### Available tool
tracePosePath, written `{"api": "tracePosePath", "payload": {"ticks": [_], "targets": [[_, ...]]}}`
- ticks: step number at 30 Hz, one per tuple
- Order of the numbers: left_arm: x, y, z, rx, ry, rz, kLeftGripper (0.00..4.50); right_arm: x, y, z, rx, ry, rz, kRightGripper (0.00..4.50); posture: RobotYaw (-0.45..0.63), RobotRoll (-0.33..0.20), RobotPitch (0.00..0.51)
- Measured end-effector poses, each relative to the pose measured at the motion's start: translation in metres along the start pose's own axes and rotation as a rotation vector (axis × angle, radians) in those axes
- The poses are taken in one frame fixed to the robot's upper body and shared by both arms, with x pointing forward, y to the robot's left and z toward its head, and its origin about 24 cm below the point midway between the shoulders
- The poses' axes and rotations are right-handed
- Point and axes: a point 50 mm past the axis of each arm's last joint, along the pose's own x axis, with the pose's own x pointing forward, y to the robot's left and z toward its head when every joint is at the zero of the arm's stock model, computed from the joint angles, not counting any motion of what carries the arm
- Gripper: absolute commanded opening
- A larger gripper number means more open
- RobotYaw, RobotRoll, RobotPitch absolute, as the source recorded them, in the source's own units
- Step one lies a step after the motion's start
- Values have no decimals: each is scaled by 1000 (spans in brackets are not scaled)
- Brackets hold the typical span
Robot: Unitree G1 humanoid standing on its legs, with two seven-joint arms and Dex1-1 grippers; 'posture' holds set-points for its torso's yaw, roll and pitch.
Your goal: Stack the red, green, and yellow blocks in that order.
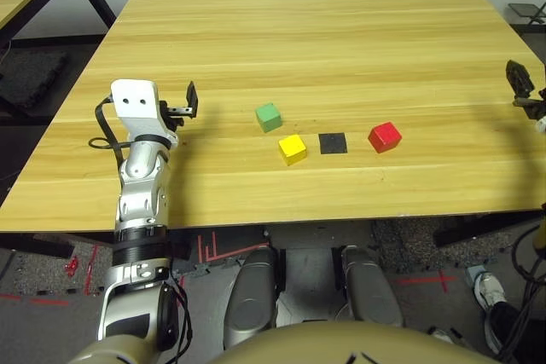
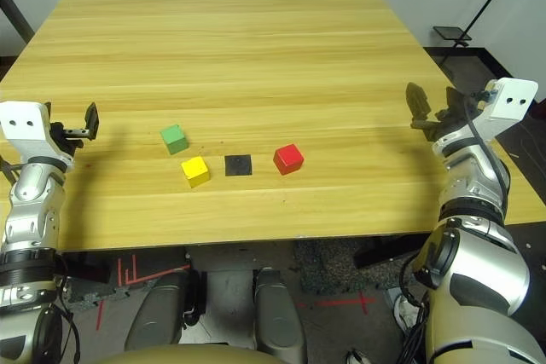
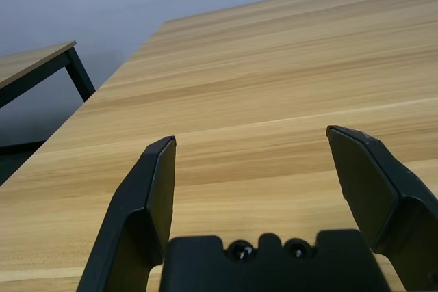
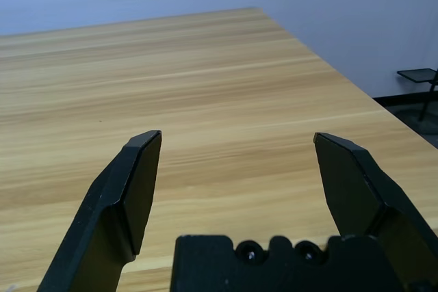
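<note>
The left gripper (image 3: 250,182) and right gripper (image 4: 236,169) hover at the table's (image 1: 299,31) side edges, jaws spread wide and empty, probably a ready pose since nothing is stacked. Between them, near the front edge, lie 3 separate cubes: 1 green block (image 1: 269,117), 1 yellow block (image 1: 293,149), 1 red block (image 1: 385,136), plus 1 black patch (image 1: 333,142) between yellow and red.

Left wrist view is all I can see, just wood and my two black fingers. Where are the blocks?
Observer: The small matte green cube sits on the pale wooden table, to the right of your left pincer.
Operator: And the yellow one?
Observer: The small matte yellow cube lies just nearer the robot than green, apart from it.
Operator: And red?
Observer: The small matte red cube is farther right, past a flat black square patch.
</note>
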Motion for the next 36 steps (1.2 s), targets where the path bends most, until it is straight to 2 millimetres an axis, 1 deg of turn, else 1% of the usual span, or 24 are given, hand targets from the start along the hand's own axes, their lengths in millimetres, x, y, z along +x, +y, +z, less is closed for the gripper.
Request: {"api": "tracePosePath", "payload": {"ticks": [4, 6, 8, 9, 11, 14, 16, 18, 19, 22, 24, 26, 30, 33, 36], "targets": [[0, 0, 0, 0, 3, 0, 4484, -1, -1, -1, 0, 4, -17, 4500, 146, -107, 85], [1, 0, -1, 0, 6, 0, 4484, -1, -2, -2, -3, 7, -24, 4500, 152, -92, 79], [1, 1, 0, -2, 13, -9, 4484, 0, 1, -2, -20, 22, 2, 4500, 148, -91, 84], [2, 2, 2, -7, 15, -21, 4484, 4, 6, -1, -39, 38, 41, 4500, 148, -98, 82], [6, 3, 15, -18, -4, -58, 4484, 14, 17, 4, -63, 74, 143, 4500, 157, -102, 79], [15, 6, 48, -24, -78, -161, 4484, 27, 35, 17, -113, 144, 351, 4500, 199, -126, 62], [17, 6, 67, -25, -109, -260, 4484, 32, 47, 24, -164, 206, 504, 4500, 219, -151, 58], [16, 4, 80, -10, -99, -400, 4484, 36, 65, 30, -238, 295, 715, 4500, 230, -150, 57], [15, 0, 85, 4, -85, -470, 4484, 38, 75, 33, -284, 341, 837, 4500, 240, -155, 60], [11, -20, 99, -21, -77, -631, 4484, 39, 98, 42, -381, 445, 1109, 4500, 272, -166, 55], [9, -29, 104, -15, -71, -691, 4484, 40, 108, 43, -414, 486, 1207, 4500, 293, -169, 52], [8, -37, 109, -1, -62, -741, 4484, 42, 121, 42, -445, 516, 1287, 4500, 301, -170, 55], [6, -52, 116, 15, -30, -823, 4484, 43, 140, 36, -509, 551, 1388, 4500, 332, -169, 65], [5, -65, 115, 29, 14, -885, 4484, 42, 151, 27, -600, 591, 1466, 4500, 352, -169, 71], [3, -75, 109, 42, 65, -930, 4484, 42, 159, 22, -698, 628, 1530, 4500, 367, -172, 80]]}}
